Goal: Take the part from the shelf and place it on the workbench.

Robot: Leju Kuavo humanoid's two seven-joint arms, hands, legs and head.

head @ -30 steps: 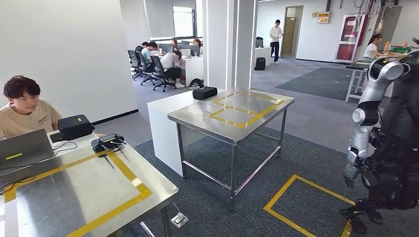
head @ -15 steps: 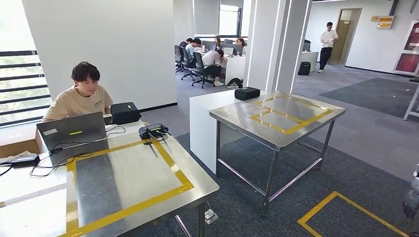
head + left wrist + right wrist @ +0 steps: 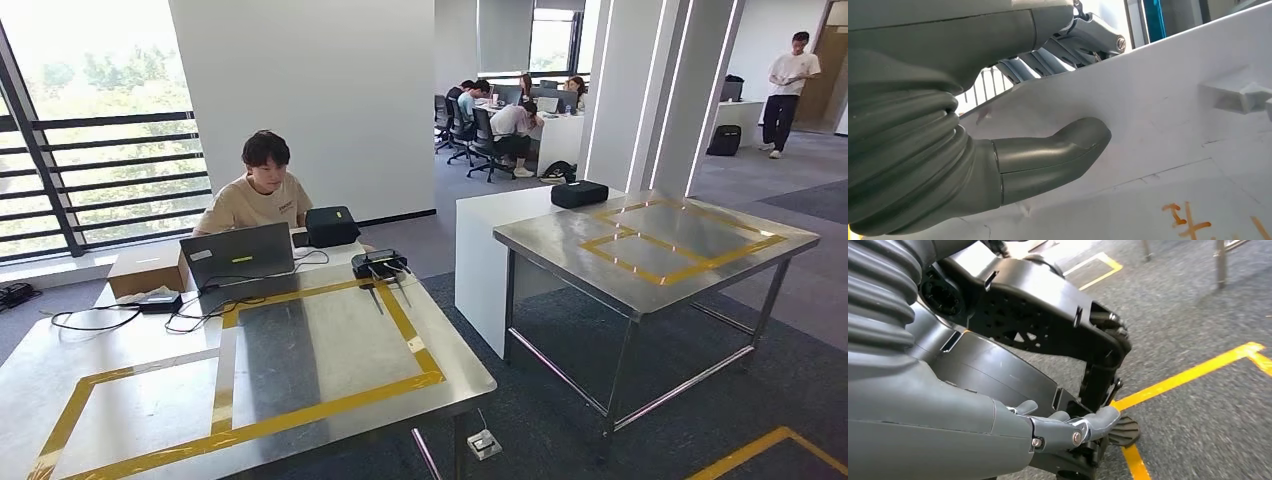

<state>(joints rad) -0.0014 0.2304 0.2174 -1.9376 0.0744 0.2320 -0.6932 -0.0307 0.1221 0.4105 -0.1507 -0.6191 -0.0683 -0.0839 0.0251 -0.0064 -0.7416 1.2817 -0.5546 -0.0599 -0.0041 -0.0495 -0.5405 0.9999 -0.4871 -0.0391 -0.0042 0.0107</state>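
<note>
**Evidently the part rides in the left hand, with the bench ahead on that side**

The part (image 3: 1168,115), a flat white piece with a raised block on its face and orange marks near one edge, lies against the left hand (image 3: 1013,160). The thumb (image 3: 1068,147) presses flat on its broad face and the silver finger links reach over its far edge, so I judge it gripped. How far the part runs beyond the frame cannot be told, so neither can its long axis.

The workbench (image 3: 330,350), a steel table marked with a yellow tape frame (image 3: 400,320), stands near and to the left. That puts it on the carrying arm's side, and the taped area is probably the spot to set the part down.

The right hand (image 3: 1063,432) hangs beside the robot's leg over grey carpet, its fingers loosely extended and holding nothing.

At the bench's far edge a person (image 3: 260,190) sits behind a laptop (image 3: 237,255). A second steel table (image 3: 660,245) stands to the right, well apart.
</note>
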